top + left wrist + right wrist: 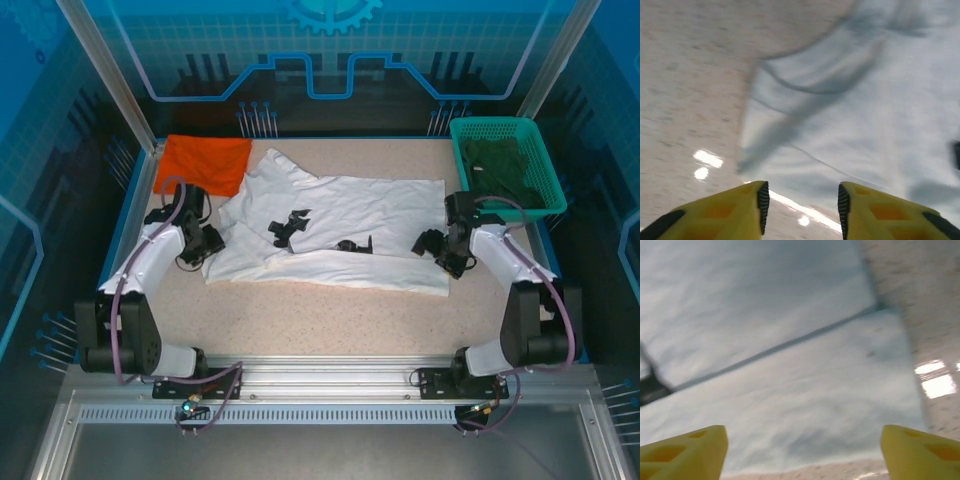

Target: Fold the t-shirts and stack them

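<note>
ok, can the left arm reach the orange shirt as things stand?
Probably yes. The orange shirt lies flat in the far left corner, just beyond the left gripper, and nothing lies between them. The gripper is open and empty, and the white shirt lies to its right, out of the way.

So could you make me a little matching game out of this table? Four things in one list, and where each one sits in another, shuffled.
Things:
1. white t-shirt
2. orange t-shirt
3. green basket
4. dark green cloth

Places:
A. far right corner
B. inside the basket
C. spread out across the middle of the table
D. far left corner

Pairs: 1-C, 2-D, 3-A, 4-B.
</note>
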You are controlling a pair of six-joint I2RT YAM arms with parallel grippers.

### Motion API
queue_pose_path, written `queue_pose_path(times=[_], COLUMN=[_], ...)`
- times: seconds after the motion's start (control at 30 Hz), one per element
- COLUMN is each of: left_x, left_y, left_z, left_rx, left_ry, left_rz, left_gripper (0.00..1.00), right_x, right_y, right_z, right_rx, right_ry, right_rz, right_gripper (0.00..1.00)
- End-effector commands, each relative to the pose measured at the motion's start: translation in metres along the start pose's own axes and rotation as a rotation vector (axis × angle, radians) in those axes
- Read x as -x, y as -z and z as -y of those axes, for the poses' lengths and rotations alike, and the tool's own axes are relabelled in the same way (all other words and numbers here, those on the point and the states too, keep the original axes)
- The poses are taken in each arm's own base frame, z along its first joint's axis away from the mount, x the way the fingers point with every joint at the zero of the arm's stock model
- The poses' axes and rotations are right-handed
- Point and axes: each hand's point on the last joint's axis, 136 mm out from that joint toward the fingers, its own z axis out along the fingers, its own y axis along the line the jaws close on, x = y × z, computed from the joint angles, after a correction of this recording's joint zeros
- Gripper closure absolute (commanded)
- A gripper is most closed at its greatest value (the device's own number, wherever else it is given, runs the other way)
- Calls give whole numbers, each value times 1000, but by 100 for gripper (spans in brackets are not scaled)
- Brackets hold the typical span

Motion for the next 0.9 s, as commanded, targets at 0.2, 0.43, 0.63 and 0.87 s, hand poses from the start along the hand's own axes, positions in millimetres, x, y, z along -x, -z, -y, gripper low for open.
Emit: queue_pose_path(times=[0.2,0.43,0.63,0.87], left_x=[-68,-55,-60,-86], left_y=[-37,-83,-98,-79], left_z=[79,22,-8,-24], left_rx=[-173,66,101,108], left_ry=[-122,-26,88,106], left_rz=[-200,-165,-202,-256], left_gripper=[73,74,72,71], right_x=[-55,-63,-76,-90], right_y=[-30,-54,-59,-52], right_z=[-12,18,45,66], right_rx=[-69,-195,-276,-298], right_ry=[11,-119,-237,-379], right_rz=[-151,-230,-285,-300], right_gripper=[34,23,17,14])
